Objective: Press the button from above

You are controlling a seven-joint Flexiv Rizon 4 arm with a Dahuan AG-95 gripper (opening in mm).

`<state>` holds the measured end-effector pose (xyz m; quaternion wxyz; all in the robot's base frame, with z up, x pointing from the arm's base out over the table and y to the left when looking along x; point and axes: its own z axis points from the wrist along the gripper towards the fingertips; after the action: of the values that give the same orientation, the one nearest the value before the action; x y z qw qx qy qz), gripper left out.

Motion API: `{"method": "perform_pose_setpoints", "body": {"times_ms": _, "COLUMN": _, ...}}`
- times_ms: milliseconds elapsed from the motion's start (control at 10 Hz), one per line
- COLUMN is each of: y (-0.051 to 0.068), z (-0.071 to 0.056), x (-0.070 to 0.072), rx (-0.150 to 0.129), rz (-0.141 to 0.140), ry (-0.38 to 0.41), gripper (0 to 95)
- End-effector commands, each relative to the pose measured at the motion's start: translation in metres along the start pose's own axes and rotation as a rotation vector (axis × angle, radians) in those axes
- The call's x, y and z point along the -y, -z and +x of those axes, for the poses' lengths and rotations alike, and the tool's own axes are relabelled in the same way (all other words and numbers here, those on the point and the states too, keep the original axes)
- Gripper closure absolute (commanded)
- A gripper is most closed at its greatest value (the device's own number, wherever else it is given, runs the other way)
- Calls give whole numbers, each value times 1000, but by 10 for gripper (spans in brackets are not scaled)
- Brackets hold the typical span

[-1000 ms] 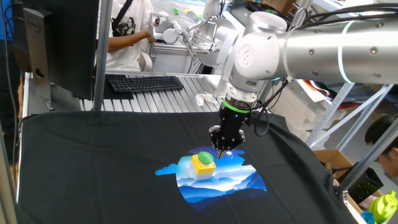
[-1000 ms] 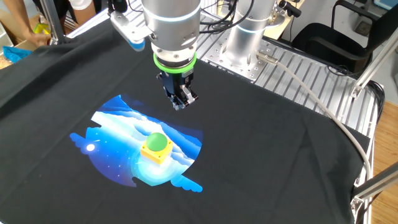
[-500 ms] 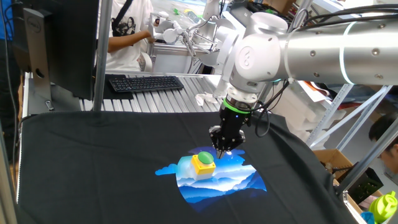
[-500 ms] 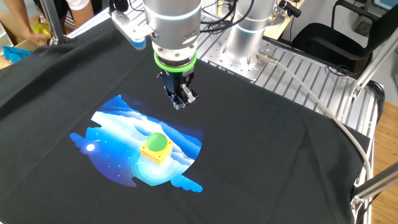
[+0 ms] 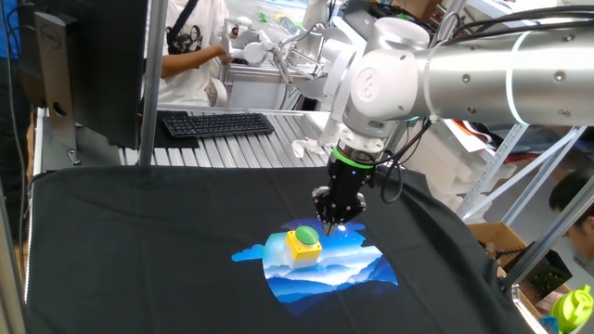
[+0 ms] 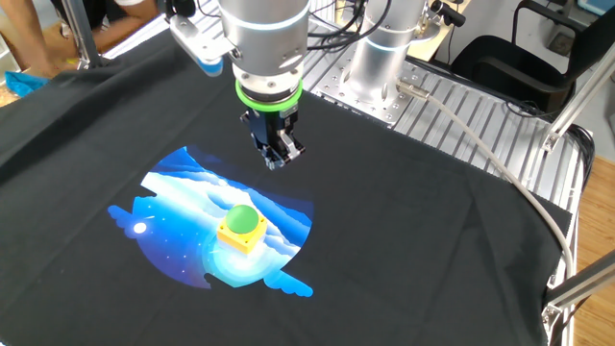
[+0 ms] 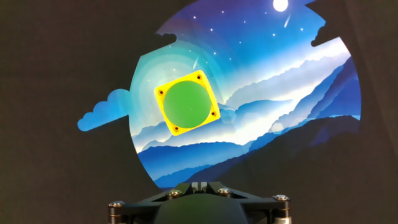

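Observation:
The button is a green dome on a yellow box that sits on a blue printed patch of the black cloth. It also shows in the other fixed view and in the hand view, above the middle of the frame. My gripper hangs above the cloth, behind and to the right of the button and apart from it. In the other fixed view the gripper is above and beyond the box. In the hand view the fingertips touch each other, shut on nothing.
The blue patch spreads around the box. A keyboard lies on the slatted metal table behind the cloth. The robot base stands at the cloth's far edge. A person stands behind the table.

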<state>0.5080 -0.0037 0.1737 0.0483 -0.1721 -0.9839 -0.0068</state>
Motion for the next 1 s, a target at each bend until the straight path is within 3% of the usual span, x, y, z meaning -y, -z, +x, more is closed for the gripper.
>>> {"method": "perform_pose_setpoints", "body": {"times_ms": 100, "y": 1, "z": -3, "x": 1, "rx": 8, "rz": -1, "ry": -2, "gripper": 950}}
{"method": "perform_pose_setpoints", "body": {"times_ms": 700, "y": -3, "z": -16, "x": 0, "rx": 53, "rz": -8, "ry": -4, "gripper": 950}}
{"method": "perform_pose_setpoints", "body": {"times_ms": 1000, "y": -3, "z": -22, "x": -4, "rx": 60, "rz": -3, "ry": -2, "gripper": 950}}
